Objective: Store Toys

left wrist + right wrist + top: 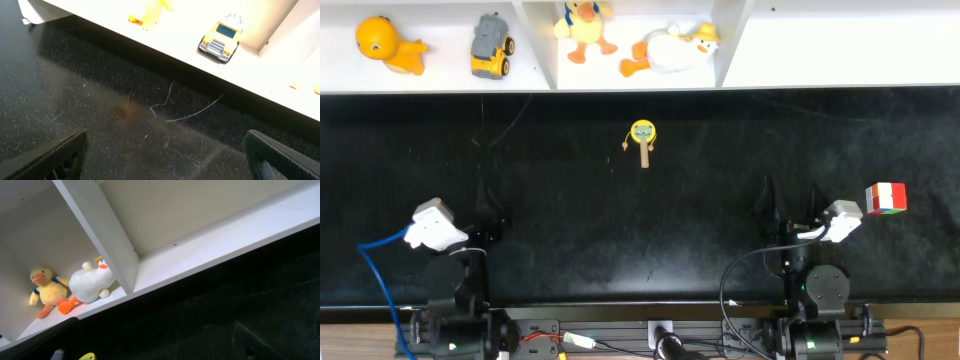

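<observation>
- Black table (570,260) fills the top view, with a white shelf (820,60) along its far edge. Two upright walls split the shelf into three bays that open toward the arms.
- Both arms stand at the near edge, one at each side, with a wide stretch of table between them.
- The left bay holds an orange duck (388,45) and a truck (491,47), set apart from each other.
- The middle bay holds a yellow duck (585,25) and a goose (670,48) lying on its side. The two sit just beside each other.
- A rattle (643,138) lies on the table near the shelf's front edge, below the middle bay. It is about midway between the arms and well apart from both grippers.
- A cube (885,197) sits on the table near the right edge, just beside the right arm's wrist on its outer side.
- The left gripper (165,162) hovers low over the table with its fingers (55,157) spread wide and nothing between them. It faces the left bay, and the truck is ahead of it on the shelf floor.
- The right gripper (150,347) is also spread wide and holds nothing. It faces the wall between the middle and right bays, with the goose and yellow duck off to one side.
- Any print on the toys is too small to read.
</observation>
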